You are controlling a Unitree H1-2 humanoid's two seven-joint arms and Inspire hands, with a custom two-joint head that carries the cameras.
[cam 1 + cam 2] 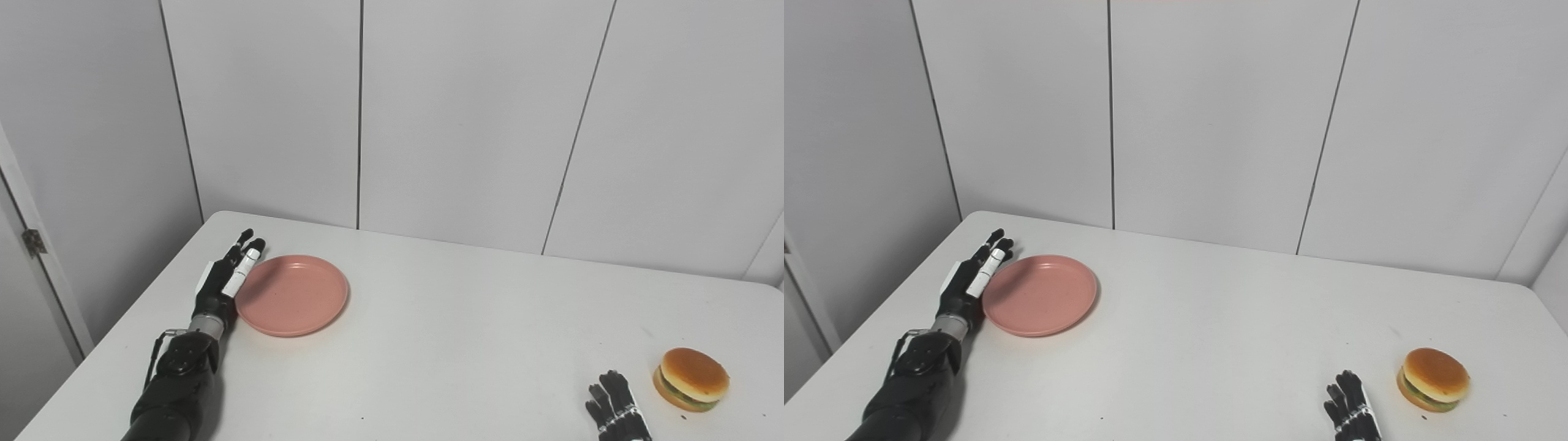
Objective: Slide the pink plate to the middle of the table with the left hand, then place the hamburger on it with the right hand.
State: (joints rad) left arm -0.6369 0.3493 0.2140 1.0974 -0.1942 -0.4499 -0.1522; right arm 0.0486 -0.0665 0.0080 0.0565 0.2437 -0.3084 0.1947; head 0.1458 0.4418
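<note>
Left hand at the plate's edge, hamburger waiting far right

Left hand point(223, 278), fingers straight and empty, lies against the pink plate point(293, 295) on the worktop's point(441, 318) left; right hand point(615, 407), fingers spread and empty, rests near the hamburger point(692, 378)

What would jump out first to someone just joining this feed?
The pink plate at the table's left, with the left hand laid flat against its left rim, fingers straight. At the near right sits the hamburger, untouched, with the right hand open just left of it, partly cut off by the frame's bottom edge.
</note>
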